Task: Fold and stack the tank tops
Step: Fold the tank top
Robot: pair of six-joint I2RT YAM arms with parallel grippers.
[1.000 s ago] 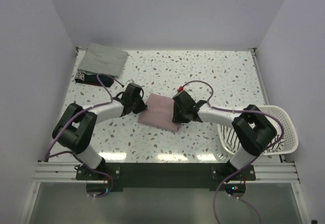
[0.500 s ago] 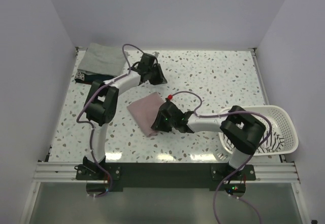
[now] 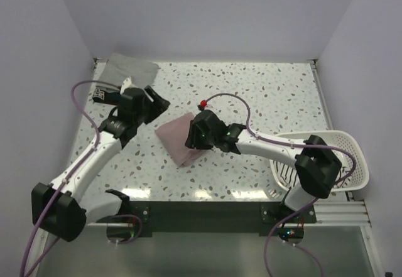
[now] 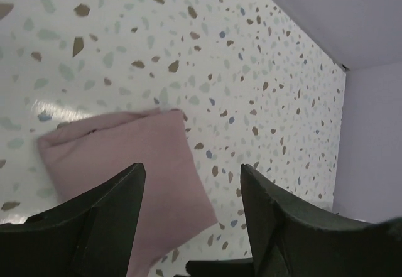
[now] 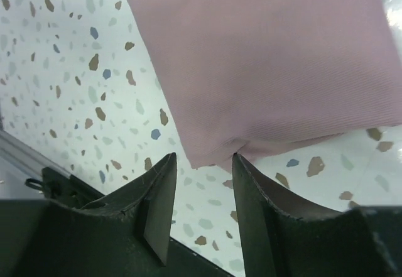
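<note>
My left gripper (image 4: 191,175) hangs wide open and empty, with the folded dusty pink tank top (image 4: 125,157) flat on the table (image 4: 251,57) below and ahead of it. My right gripper (image 5: 202,159) is partly open, gripping nothing; the top's corner lies right at its fingertips.

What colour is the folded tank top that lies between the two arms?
Plain dusty pink tank top; clearest in the right wrist view.
</note>
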